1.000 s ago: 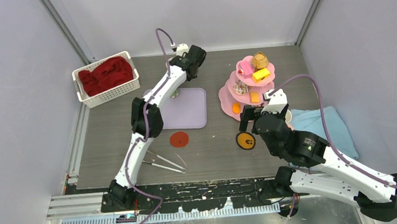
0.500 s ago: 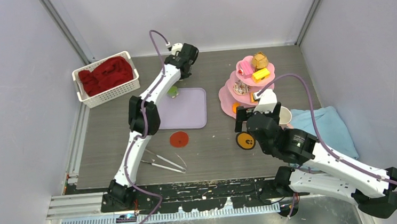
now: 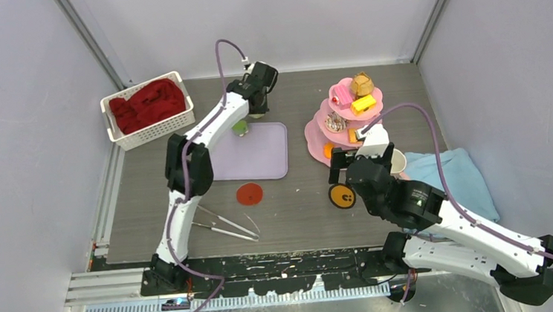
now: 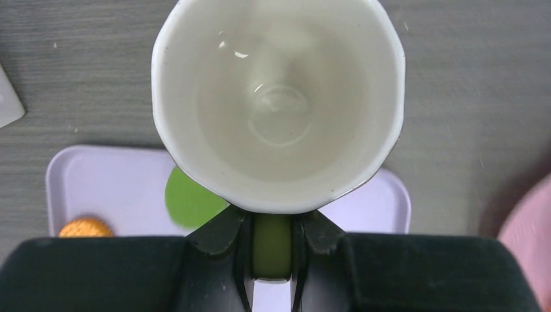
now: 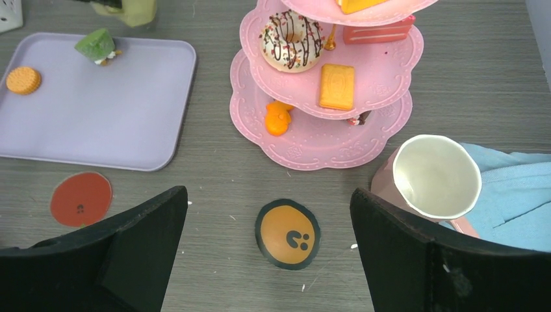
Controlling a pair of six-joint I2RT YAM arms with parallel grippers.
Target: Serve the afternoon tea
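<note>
My left gripper (image 4: 271,224) is shut on the handle of the pale yellow-green mug (image 4: 279,104), which is upright and empty over the far edge of the lilac tray (image 4: 97,182). In the top view this gripper (image 3: 258,98) is at the tray's back edge. A green pastry (image 5: 96,45) and a round biscuit (image 5: 23,79) lie on the tray. The pink three-tier stand (image 3: 345,117) holds several sweets, among them a doughnut (image 5: 292,39). My right gripper (image 5: 287,260) is open and empty above an orange coaster (image 5: 287,234). The pink mug (image 5: 435,179) stands just right of it.
A folded light-blue towel (image 3: 454,175) lies right of the pink mug. A red coaster (image 3: 249,194) lies in front of the tray (image 3: 258,154). Metal tongs (image 3: 227,225) lie near the front edge. A white basket of red cloth (image 3: 147,110) is at the back left.
My left gripper has shifted the yellow-green mug a little left and nearer, toward the tray's back edge. My right gripper has barely moved, over the orange coaster.
</note>
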